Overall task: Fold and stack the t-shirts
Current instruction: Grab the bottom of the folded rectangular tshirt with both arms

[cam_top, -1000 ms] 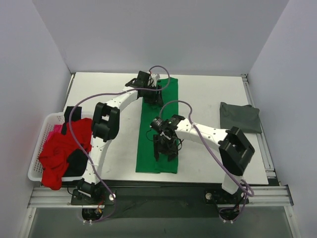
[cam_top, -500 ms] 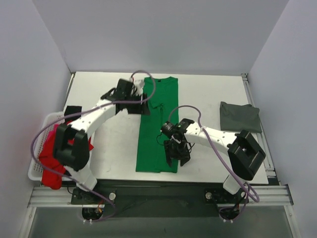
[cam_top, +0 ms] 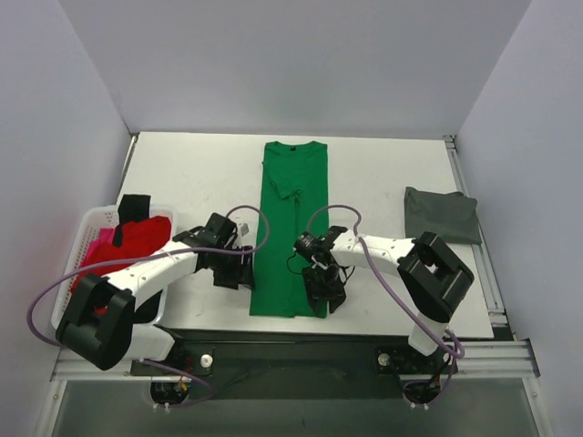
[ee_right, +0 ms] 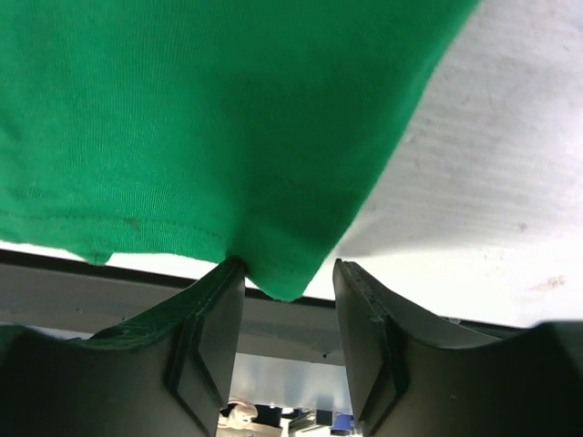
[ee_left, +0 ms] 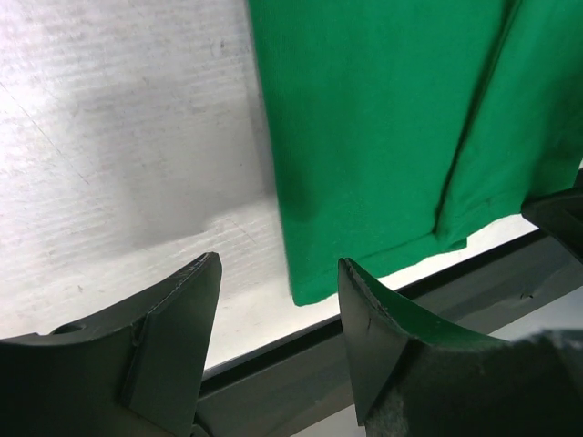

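A green t-shirt (cam_top: 290,228), folded into a long strip, lies flat down the middle of the table, collar at the far end. My left gripper (cam_top: 240,269) is open just left of the shirt's near left corner; in the left wrist view (ee_left: 278,266) that corner (ee_left: 311,289) lies ahead between the jaws. My right gripper (cam_top: 325,291) is open at the near right corner; in the right wrist view (ee_right: 287,273) the corner (ee_right: 282,284) sits between the open jaws, the left finger (ee_right: 214,319) touching the hem. A folded grey t-shirt (cam_top: 442,215) lies at the right.
A white basket (cam_top: 68,282) with red and black clothes (cam_top: 127,241) stands at the left table edge. The table's near edge and its metal rail (cam_top: 291,350) run right below both grippers.
My left arm has swung from the shirt's far collar end to its near left corner. My right gripper has moved down to the near right corner. The shirt now lies flat.
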`<state>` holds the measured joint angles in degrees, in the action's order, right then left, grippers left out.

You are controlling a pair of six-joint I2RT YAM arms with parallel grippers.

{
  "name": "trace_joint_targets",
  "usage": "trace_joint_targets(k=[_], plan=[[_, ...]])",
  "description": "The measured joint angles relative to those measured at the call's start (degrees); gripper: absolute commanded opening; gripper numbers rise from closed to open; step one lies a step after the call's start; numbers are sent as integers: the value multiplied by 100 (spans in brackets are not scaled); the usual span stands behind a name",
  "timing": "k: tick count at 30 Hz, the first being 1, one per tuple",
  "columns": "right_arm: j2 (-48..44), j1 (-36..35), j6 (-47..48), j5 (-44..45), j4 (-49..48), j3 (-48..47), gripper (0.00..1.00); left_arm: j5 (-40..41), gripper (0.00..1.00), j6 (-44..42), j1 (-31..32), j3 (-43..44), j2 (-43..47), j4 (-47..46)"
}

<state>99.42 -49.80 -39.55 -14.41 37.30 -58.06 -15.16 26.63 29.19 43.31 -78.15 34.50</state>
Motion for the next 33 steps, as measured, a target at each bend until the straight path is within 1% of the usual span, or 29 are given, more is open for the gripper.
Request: trace_joint_targets(k=[3,4,8,18,24,27,28,29,30,31,32,33], plan=[[90,0,48,-11,-107,28,38,-20,64,129,46,-186,79,-105],[98,0,61,-15,-129,46,36,-24,64,151,68,-238,66,-109],[96,0,68,-52,-195,131,31,-31,64,175,129,-415,-24,-111],[17,28,74,-70,-260,225,32,-496,64,378,201,-686,66,-358],[17,28,105,-87,-264,229,33,-811,63,483,280,-708,-63,-518],[4,28,105,-107,-262,247,39,-892,58,553,302,-708,-144,-527],[-7,28,105,-114,-264,260,39,-918,54,575,310,-708,-179,-525],[-31,28,105,-120,-260,284,39,-935,46,595,323,-708,-212,-522],[-55,28,103,-120,-264,313,38,-940,40,623,345,-708,-247,-518],[-76,33,103,-116,-260,341,33,-931,36,640,380,-713,-295,-511],[-96,39,105,-116,-262,372,31,-938,29,656,424,-715,-350,-498],[-125,55,101,-114,-269,404,25,-935,26,680,472,-706,-413,-481]])
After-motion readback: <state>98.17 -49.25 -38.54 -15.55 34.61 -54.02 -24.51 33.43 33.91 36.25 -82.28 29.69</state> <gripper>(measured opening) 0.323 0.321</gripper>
